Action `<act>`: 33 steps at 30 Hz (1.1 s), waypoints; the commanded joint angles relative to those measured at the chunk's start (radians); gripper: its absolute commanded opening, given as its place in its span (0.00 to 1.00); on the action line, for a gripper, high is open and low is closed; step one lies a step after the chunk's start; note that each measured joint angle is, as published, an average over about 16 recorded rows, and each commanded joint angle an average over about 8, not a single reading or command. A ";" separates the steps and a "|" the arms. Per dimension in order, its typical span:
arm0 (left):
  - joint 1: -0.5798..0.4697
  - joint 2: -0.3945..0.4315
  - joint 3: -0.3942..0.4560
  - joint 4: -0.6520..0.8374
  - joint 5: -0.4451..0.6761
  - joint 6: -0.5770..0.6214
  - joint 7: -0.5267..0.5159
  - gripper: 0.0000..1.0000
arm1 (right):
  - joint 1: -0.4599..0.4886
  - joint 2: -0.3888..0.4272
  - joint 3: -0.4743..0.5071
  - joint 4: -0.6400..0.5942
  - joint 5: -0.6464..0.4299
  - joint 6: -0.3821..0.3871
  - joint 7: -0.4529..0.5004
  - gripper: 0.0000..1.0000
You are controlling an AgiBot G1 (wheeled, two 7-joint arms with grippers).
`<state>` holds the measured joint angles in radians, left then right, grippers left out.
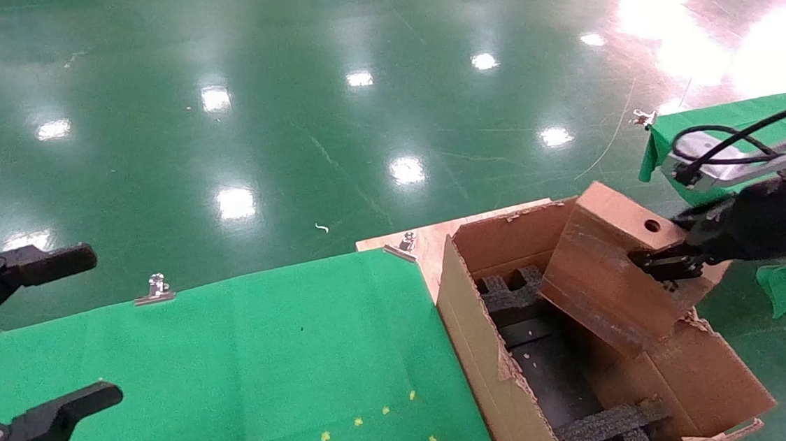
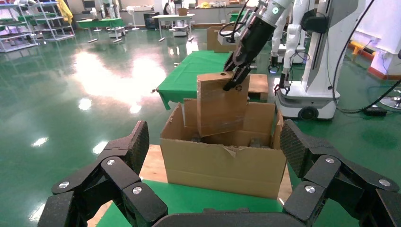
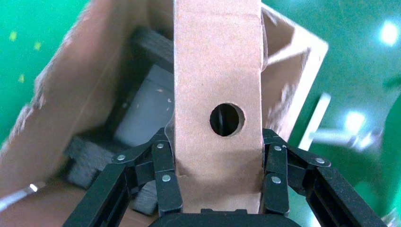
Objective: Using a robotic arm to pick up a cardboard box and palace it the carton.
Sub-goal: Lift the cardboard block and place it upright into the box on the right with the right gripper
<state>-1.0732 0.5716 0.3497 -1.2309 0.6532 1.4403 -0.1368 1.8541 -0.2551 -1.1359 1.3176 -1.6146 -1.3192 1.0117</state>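
Over large brown corrugated carton point(image 1: 488, 353), right claw point(image 1: 652, 263) pinching small brown cardboard box point(image 1: 600, 267), tilted, partly inside; lowering, release remain.

box point(image 1: 604, 270) brown | carton point(image 1: 474, 354) brown, blk foam point(image 1: 507, 292) | cloth point(image 1: 237, 373) green, yellow specks | pincers point(image 1: 656, 263) blk
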 commanded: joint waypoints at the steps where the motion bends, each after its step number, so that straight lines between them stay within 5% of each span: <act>1: 0.000 0.000 0.000 0.000 0.000 0.000 0.000 1.00 | -0.024 0.024 -0.008 0.029 -0.010 0.034 0.126 0.00; 10: 0.000 0.000 0.000 0.000 0.000 0.000 0.000 1.00 | -0.077 0.038 -0.039 0.042 -0.057 0.087 0.371 0.00; 24: 0.000 0.000 0.000 0.000 0.000 0.000 0.000 1.00 | -0.093 0.026 -0.050 0.018 -0.080 0.105 0.398 0.00; 33: 0.000 0.000 0.000 0.000 0.000 0.000 0.000 1.00 | -0.140 0.007 -0.078 0.025 -0.138 0.167 0.508 0.00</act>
<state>-1.0728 0.5715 0.3496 -1.2307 0.6531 1.4399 -0.1368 1.7133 -0.2496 -1.2140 1.3411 -1.7523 -1.1499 1.5120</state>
